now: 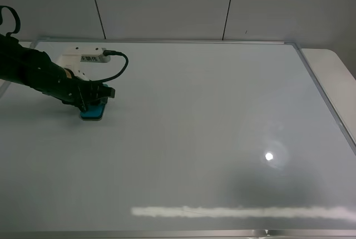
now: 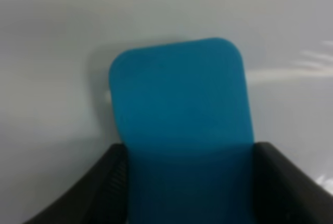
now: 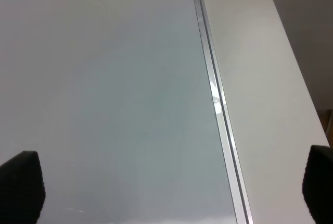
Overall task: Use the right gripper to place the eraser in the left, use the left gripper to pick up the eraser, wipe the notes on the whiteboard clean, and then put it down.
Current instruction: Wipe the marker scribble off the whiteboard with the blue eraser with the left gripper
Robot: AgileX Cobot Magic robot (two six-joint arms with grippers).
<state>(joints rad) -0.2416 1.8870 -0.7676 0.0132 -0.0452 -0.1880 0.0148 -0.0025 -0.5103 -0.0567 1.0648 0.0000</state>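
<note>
The teal eraser (image 1: 92,112) rests flat on the whiteboard (image 1: 194,128) near its far left. My left gripper (image 1: 94,103) is shut on it; in the left wrist view the eraser (image 2: 179,109) sits between the two black fingers (image 2: 88,187), pressed to the board. No marker notes show on the board in any view. My right gripper (image 3: 166,187) is out of the exterior high view; in the right wrist view its fingertips (image 3: 21,182) stand far apart, open and empty, above the board's right side by the silver frame (image 3: 213,94).
The left arm's white wrist module (image 1: 83,58) and a black cable (image 1: 119,69) hang over the board's far left corner. A white table strip (image 1: 334,66) lies right of the frame. A lamp glare spot (image 1: 269,156) shows on the board.
</note>
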